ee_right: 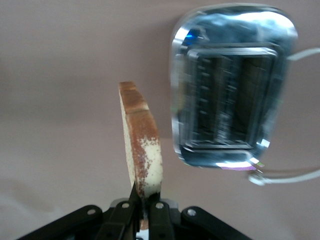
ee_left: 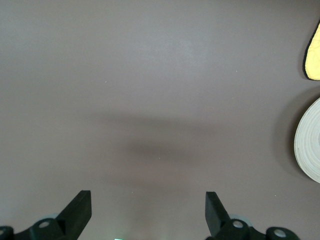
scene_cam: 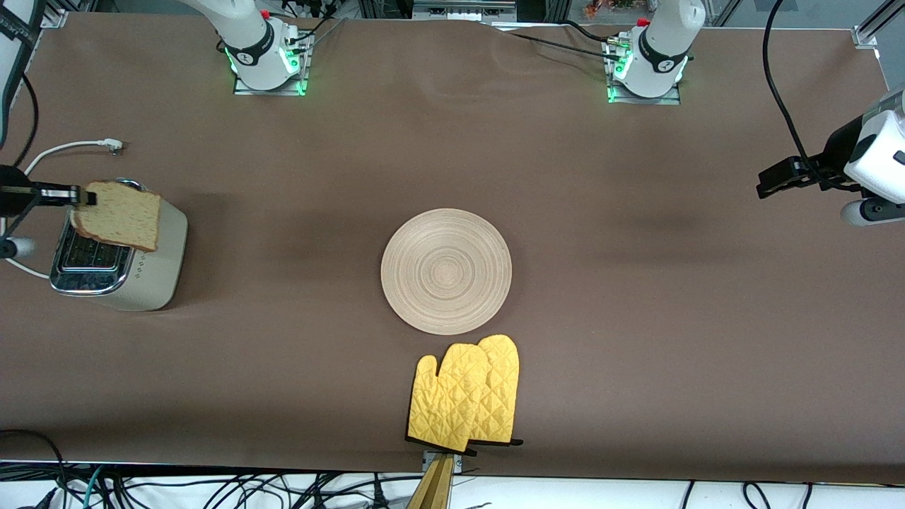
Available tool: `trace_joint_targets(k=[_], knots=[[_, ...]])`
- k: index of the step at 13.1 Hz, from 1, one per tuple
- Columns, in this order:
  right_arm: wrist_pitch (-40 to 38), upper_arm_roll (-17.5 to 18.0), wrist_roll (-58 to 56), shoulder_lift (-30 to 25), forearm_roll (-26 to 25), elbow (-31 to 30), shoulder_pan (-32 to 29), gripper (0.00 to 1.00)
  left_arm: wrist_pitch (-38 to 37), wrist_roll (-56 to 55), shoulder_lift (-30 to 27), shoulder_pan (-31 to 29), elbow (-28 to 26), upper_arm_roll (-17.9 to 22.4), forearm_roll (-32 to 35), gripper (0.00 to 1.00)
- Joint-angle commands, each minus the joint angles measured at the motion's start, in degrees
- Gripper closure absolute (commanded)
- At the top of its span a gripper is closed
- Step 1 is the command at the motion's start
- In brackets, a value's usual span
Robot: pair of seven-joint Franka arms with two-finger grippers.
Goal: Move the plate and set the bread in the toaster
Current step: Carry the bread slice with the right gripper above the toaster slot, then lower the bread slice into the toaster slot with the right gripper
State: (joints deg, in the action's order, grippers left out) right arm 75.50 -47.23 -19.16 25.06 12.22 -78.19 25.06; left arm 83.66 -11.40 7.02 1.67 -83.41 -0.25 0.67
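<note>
The right gripper (scene_cam: 83, 196) pinches the bread (scene_cam: 117, 214) over the toaster (scene_cam: 120, 261), at middle left of the front view. The bread isn't lined up, so it could hit the shiny top. The left gripper (ee_left: 148, 212) waits, wide open and empty. The plate (scene_cam: 446, 271) sits in the middle.

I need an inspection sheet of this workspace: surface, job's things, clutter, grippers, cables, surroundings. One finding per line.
Surface: brown table cover, slightly wrinkled near the arm bases.
Job's things: plate bare, mid-table; bread held upright in the air over the toaster, not in a slot; toaster at the right arm's end, both slots empty.
Clutter: yellow oven mitts, nearer the front camera than the plate, apart from it.
Grippers: right gripper shut on the bread's edge; left gripper open, empty, waiting over bare cover at the left arm's end.
Cables: white cord by the toaster.
Surroundings: black cables off the table's edge.
</note>
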Motion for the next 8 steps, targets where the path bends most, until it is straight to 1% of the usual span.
trace_joint_targets(k=[1, 3, 5, 8], knots=[[-1.1, -2.6, -3.2, 1.2, -3.9, 1.5, -0.6, 1.00, -0.3, -0.6, 0.1, -0.4, 0.7, -0.1, -1.6, 0.00], [-0.5, -2.7, -4.6, 1.7, -5.9, 1.5, -2.6, 1.00, -0.3, -0.6, 0.1, -0.4, 0.7, -0.1, -1.6, 0.00], [2.2, -2.6, -6.1, 2.9, -6.0, 1.4, -3.9, 1.00, -0.3, -0.6, 0.1, -0.4, 0.7, -0.1, -1.6, 0.00], [4.9, -2.6, -6.9, 4.7, -5.5, 1.4, -4.0, 1.00, -0.3, -0.5, 0.0, -0.5, 0.8, -0.1, -1.6, 0.00]])
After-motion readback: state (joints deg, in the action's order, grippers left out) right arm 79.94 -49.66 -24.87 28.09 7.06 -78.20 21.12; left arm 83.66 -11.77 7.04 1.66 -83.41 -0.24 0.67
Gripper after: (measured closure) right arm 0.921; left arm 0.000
